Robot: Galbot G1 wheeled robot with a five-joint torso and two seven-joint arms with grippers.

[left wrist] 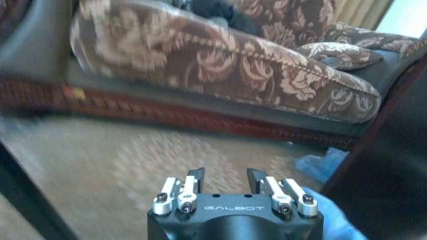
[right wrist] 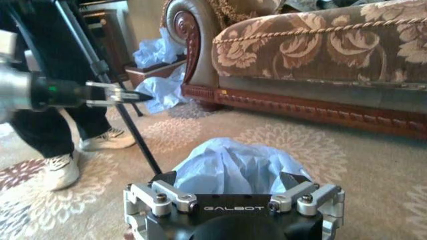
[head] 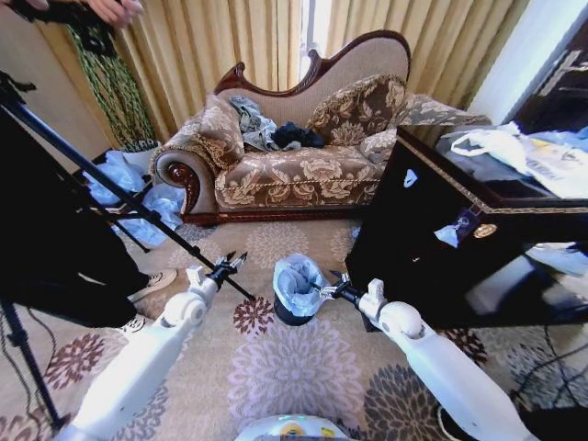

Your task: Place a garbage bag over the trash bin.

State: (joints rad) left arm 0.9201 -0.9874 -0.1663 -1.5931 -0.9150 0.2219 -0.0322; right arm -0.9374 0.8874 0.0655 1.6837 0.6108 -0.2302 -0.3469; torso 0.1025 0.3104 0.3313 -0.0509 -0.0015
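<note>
While the right gripper [head: 329, 289] sits with jaws spread wide against the garbage bag [head: 299, 280] lining the trash bin [head: 292, 315], it should pinch film at the rim; the left gripper [head: 232, 262], jaws narrowly parted and empty, hangs apart.

Both arms are glossy white, rounded shells that swell into bulbous joints near the wrist before narrowing to black ends. The left tool [head: 231, 264] is a slim black piece with silver metal links and thin dark fingers. The right tool [head: 333, 288] is built alike, black with silver fittings. Close up, each tool has a matte black body printed "GALBOT" in pale letters, flanked by silver linkage blocks with dark round screws. A white domed base with a yellow-green mark sits between the arms.
</note>
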